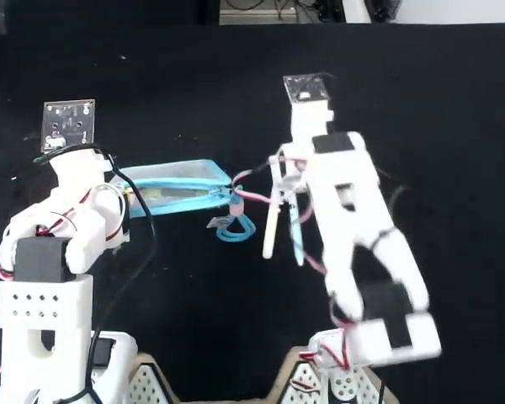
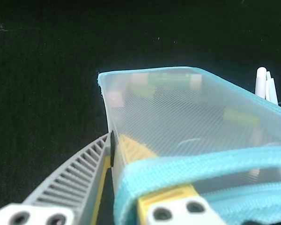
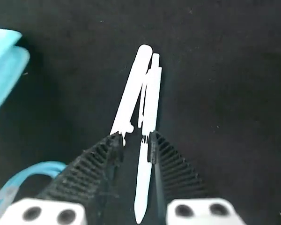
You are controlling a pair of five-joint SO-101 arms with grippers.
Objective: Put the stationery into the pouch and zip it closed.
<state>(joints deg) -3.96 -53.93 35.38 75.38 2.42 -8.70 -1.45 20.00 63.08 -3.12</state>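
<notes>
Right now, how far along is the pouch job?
Done: a few coloured items show through the pouch wall, so part of the stationery is inside. In hand: the left gripper clamps one end of the pouch, and the right gripper is just above the white pens off the pouch's other end, not yet in. Left: insert the pens and close the zip, whose state I cannot tell.

A translucent, teal-trimmed pouch [image 1: 172, 187] lies lengthwise, two white pens [image 1: 272, 220] lying together near its zipper-pull end.

Left arm [image 1: 44, 295] and right arm [image 1: 353, 210]: white plastic, black motors [image 1: 35, 257], red cables [image 1: 63, 220]. Left gripper [image 2: 113, 147] ribbed grey, right gripper [image 3: 133, 140] ribbed black.
</notes>
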